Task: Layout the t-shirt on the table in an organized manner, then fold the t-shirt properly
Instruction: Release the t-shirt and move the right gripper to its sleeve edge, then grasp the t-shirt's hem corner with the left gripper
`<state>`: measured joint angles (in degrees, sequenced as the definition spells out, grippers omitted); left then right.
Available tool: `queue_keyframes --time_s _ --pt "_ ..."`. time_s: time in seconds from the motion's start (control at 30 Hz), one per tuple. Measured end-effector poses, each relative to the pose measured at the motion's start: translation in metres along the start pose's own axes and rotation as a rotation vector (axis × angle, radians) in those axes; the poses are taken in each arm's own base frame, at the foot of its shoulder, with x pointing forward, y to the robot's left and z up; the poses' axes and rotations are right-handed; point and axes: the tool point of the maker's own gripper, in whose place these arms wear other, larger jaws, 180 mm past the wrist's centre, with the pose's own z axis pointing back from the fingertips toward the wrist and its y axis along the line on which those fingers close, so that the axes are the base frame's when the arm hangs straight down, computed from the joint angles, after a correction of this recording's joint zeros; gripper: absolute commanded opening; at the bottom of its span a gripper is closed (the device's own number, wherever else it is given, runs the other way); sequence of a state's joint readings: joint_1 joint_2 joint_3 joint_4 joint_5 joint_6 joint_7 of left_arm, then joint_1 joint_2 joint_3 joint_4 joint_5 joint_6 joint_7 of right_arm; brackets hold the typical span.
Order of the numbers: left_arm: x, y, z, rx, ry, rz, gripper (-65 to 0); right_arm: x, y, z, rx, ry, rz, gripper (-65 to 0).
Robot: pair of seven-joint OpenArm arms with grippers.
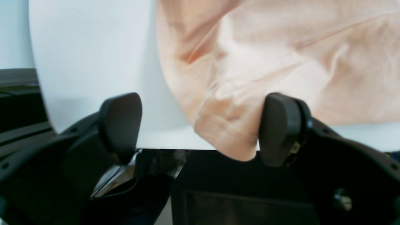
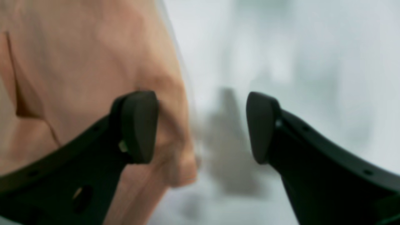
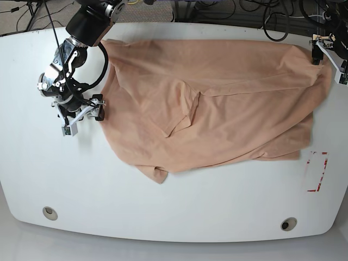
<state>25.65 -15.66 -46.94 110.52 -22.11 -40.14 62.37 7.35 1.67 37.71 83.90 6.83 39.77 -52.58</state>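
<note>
**Both grippers spread wide at the shirt's edges**

In the left wrist view the left gripper [image 1: 200, 128] has its two dark fingers [image 1: 120, 125] set far apart — nothing is pinched between them. A rounded corner of the t-shirt [image 1: 281, 62] droops just over the table edge in the gap, lying right against the inner face of one finger, though whether cloth and pad actually touch is hard to tell.

The right gripper [image 2: 201, 126] is likewise parted, holding nothing. One of its fingers [image 2: 139, 125] sits in front of a soft fold of the peach fabric; the other stands over bare, blurred white surface.

From the base camera, the t-shirt [image 3: 212, 103] lies spread but rumpled across the far half of the table [image 3: 163, 217], with creases near its middle and a small flap of cloth at its near edge. The right gripper [image 3: 81, 114] sits at the shirt's edge on that view's left; the left gripper [image 3: 329, 54] is at the far corner on its right.

Nearer the camera lie two round grey grommets [image 3: 50, 212] and a red tape outline [image 3: 318, 171] — beyond the table's far edge, dark cables [image 3: 228, 13] trail over the floor.
</note>
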Motion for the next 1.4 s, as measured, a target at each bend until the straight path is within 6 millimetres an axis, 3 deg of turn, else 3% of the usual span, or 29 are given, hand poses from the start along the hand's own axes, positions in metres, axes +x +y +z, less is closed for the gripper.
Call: queue_keyframes --time_s 0.17,0.4,0.47,0.57,0.67,0.8,0.93,1.13,1.27,1.4 --pt "0.009 0.005 0.000 0.018 -0.019 0.003 -10.8 0.004 0.010 -0.019 0.060 -0.035 -0.052 -22.0" --pt "0.016 0.007 0.000 0.021 -0.039 0.004 -10.8 0.005 0.029 -0.026 0.101 -0.015 0.001 -22.4" --pt "0.020 0.013 0.001 0.039 -0.049 0.020 -10.8 0.002 0.039 -0.029 0.120 -0.008 0.006 -25.2" --pt "0.032 0.027 0.007 0.075 -0.105 0.060 -10.8 0.001 0.052 -0.031 0.148 -0.024 -0.010 -34.9" --pt "0.044 0.040 0.014 0.114 -0.161 0.106 -10.8 -0.001 0.060 -0.033 0.169 -0.027 -0.015 -49.6" --pt "0.055 0.037 0.018 0.077 -0.234 0.153 -10.8 -0.004 0.062 -0.034 0.172 -0.013 -0.017 -62.0" --pt "0.060 0.040 0.023 0.059 -0.277 0.191 -10.8 -0.006 0.059 -0.033 0.168 -0.005 -0.014 -62.5" --pt "0.074 0.058 0.028 0.120 -0.304 0.221 -10.8 -0.007 0.058 -0.033 0.165 -0.002 -0.014 -62.5" --pt "0.096 0.060 0.023 0.146 -0.316 0.199 -10.8 -0.007 0.058 -0.033 0.166 -0.003 -0.013 -62.5" --pt "0.135 0.046 0.012 0.123 -0.343 0.127 -10.8 -0.007 0.058 -0.033 0.165 -0.002 -0.012 -62.5"
